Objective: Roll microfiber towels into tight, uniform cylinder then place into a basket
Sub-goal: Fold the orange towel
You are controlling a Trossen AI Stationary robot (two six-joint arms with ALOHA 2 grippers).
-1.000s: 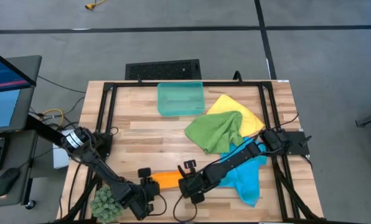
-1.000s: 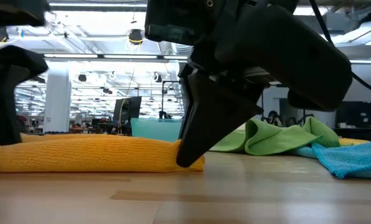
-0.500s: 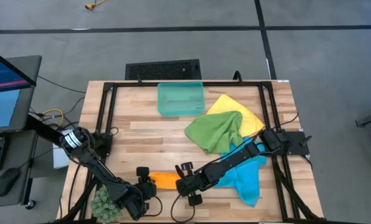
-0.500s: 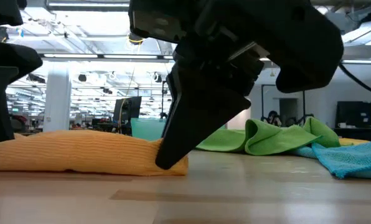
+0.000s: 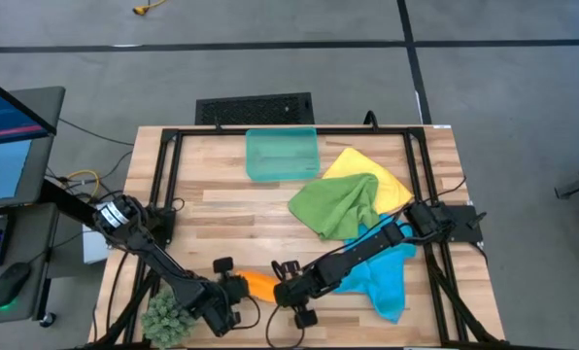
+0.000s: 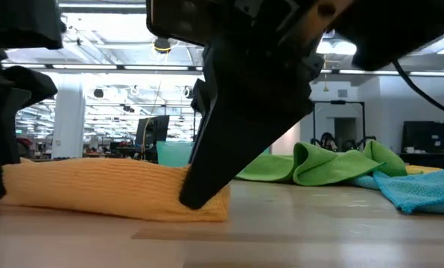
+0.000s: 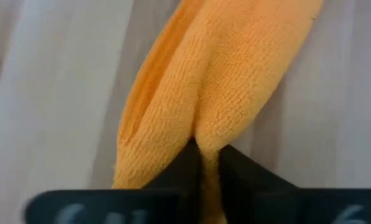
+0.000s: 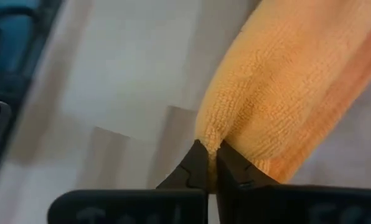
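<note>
Orange towel (image 5: 261,283): rolled into a short cylinder, lying on the worktop (image 5: 221,209) well away from the basket (image 5: 282,154), toward the front edge.
Left claw (image 7: 208,163): pinched tight on one end of the roll.
Right claw (image 8: 209,163): pinched tight on the other end.
Green towel (image 5: 338,204): crumpled just beside the basket, overlapping the yellow towel (image 5: 382,170).
Blue towel (image 5: 387,282): beyond the green towel from the basket, under the right arm.

Fuzzy, nubby orange towel (image 7: 235,81), proper microfiber loops. Pale wood-plank table (image 5: 221,209), smooth and matt. See-through teal plastic basket (image 5: 282,154), slightly glossy. Matt black gripper fingers (image 8: 195,168), hard-looking.
</note>
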